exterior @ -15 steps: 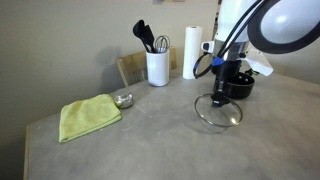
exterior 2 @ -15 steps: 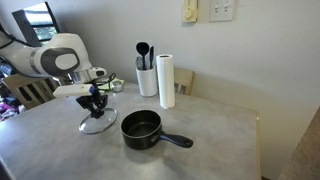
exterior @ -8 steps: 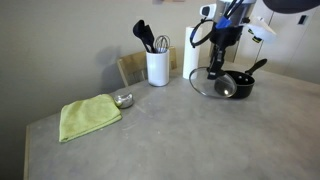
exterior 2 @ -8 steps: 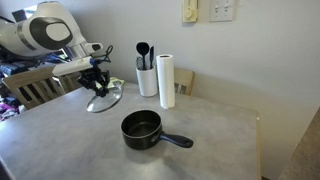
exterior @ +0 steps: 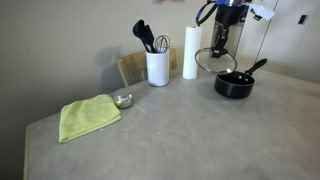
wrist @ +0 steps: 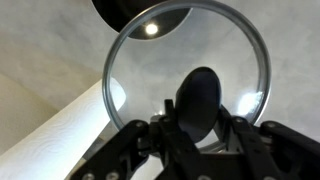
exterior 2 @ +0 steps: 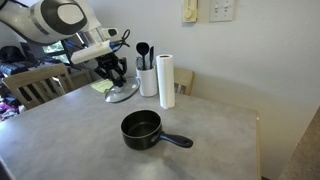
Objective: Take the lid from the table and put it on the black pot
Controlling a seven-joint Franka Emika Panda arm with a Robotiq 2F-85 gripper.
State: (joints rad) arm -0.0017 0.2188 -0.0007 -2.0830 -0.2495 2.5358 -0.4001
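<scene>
My gripper [exterior: 219, 42] is shut on the dark centre knob of the clear glass lid [exterior: 205, 62] and holds it in the air, above the grey table [exterior: 170, 130]. In an exterior view the gripper [exterior 2: 117, 75] carries the lid [exterior 2: 124, 93] up and to the left of the black pot [exterior 2: 141, 128], near the utensil holder. The pot [exterior: 235, 85] stands open with its handle out to one side. In the wrist view the lid's glass [wrist: 160, 60] fills the frame, the gripper [wrist: 200, 125] clamps the knob, and the pot's edge [wrist: 140, 8] shows at the top.
A white utensil holder [exterior: 157, 66] and a paper towel roll [exterior: 190, 52] stand at the back, close to the lid; the roll also shows in the wrist view [wrist: 60, 135]. A yellow-green cloth [exterior: 88, 116] and a small metal bowl [exterior: 123, 99] lie side by side. A wooden chair [exterior 2: 40, 88] stands beside the table.
The gripper has lifted the lid off the table and carried it up and towards the back of the table, near the paper towel roll. The pot has not moved.
</scene>
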